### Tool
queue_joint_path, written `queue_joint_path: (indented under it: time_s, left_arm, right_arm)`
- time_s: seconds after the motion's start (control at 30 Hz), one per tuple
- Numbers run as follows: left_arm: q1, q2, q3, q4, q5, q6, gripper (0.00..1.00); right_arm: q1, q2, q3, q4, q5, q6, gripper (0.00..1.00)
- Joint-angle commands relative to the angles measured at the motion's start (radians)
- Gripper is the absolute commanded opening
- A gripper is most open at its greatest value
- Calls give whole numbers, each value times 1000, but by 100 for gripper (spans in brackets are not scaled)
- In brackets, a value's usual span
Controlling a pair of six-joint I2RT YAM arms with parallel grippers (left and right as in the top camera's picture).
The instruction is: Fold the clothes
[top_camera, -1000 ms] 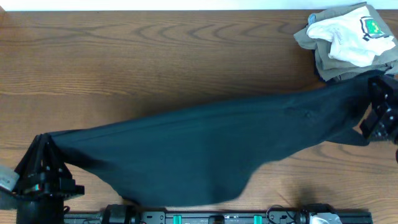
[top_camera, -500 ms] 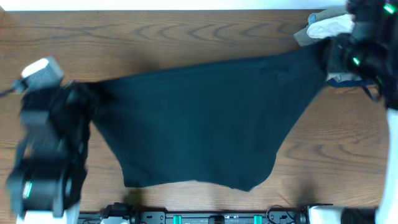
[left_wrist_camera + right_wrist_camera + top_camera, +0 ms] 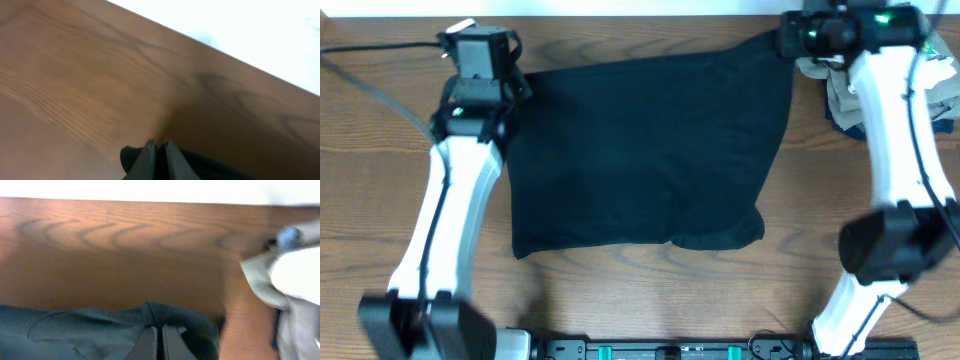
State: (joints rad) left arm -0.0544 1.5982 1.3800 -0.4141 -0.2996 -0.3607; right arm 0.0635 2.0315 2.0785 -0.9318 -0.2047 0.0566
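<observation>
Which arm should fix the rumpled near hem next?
Right, probably: the black shirt bunches at its near-right corner, on the right gripper's side; the left gripper pinches the diagonally opposite corner.

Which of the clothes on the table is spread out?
The black shirt, stretched between the left tool and right tool, each pinching a far corner. The other clothes sit heaped at the far right edge.
</observation>
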Motion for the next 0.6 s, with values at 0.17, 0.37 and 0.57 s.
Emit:
queue_joint_path:
  time_s: [0.17, 0.37, 0.57]
  left_arm:
    - [8, 224, 5, 341, -36, 50, 6]
    - [19, 343, 5, 529, -35, 50, 7]
    - [31, 446, 5, 634, -35, 50, 7]
  right_arm:
    - [48, 216, 6, 280, -62, 27, 1]
    - [69, 322, 6, 451, -54, 63, 1]
    - [76, 398, 6, 570, -19, 71, 1]
